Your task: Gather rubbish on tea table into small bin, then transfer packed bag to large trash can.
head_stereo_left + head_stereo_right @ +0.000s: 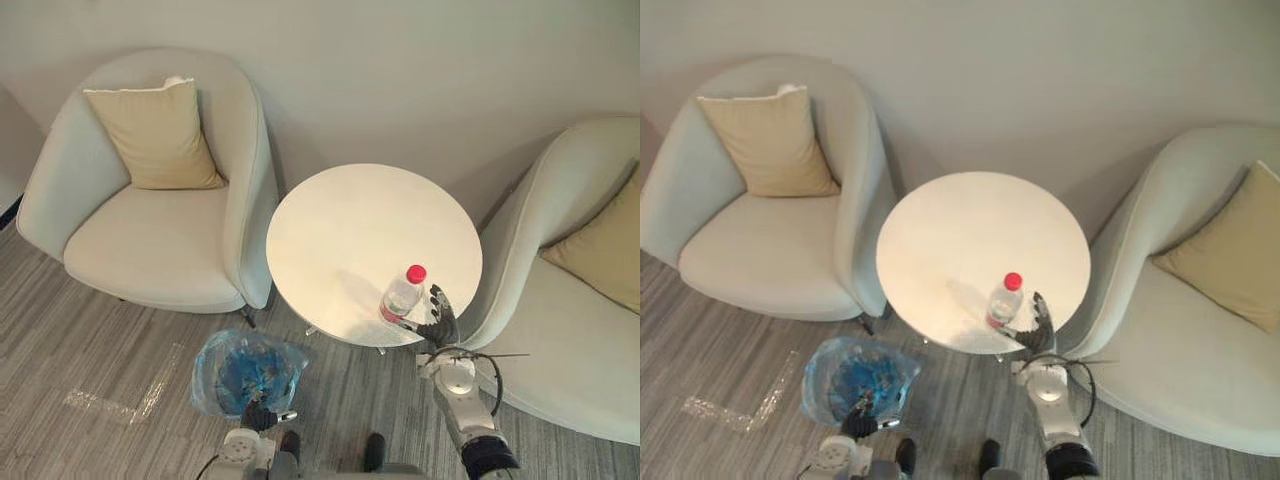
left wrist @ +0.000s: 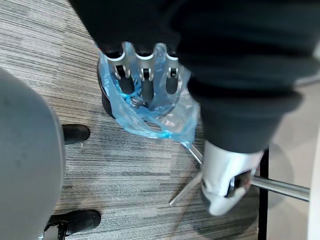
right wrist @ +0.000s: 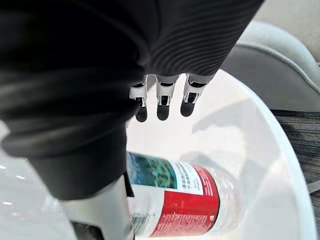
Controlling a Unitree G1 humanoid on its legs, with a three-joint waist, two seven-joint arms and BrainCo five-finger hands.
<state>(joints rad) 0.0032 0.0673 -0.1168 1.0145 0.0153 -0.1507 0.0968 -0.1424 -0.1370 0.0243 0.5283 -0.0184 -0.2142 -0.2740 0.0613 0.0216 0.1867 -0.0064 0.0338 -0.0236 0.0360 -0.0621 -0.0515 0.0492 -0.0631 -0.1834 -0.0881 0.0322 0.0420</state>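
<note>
A clear plastic bottle (image 1: pixel 403 295) with a red cap and red label stands near the front edge of the round white tea table (image 1: pixel 350 220). My right hand (image 1: pixel 438 320) is open just to its right. In the right wrist view the bottle (image 3: pixel 180 200) sits between the thumb and the straight fingers (image 3: pixel 159 95), which do not close on it. The small bin (image 1: pixel 230 370), lined with a blue plastic bag, stands on the floor left of the table. My left hand (image 1: pixel 258 414) is at its near rim, with straight fingers (image 2: pixel 145 80) reaching over the bag (image 2: pixel 150 120).
A pale armchair (image 1: pixel 150 240) with a tan cushion (image 1: pixel 160 135) stands left of the table, close to the bin. A second armchair (image 1: pixel 580 340) with a cushion is on the right, next to my right arm. Clear tape (image 1: pixel 110 405) lies on the grey carpet.
</note>
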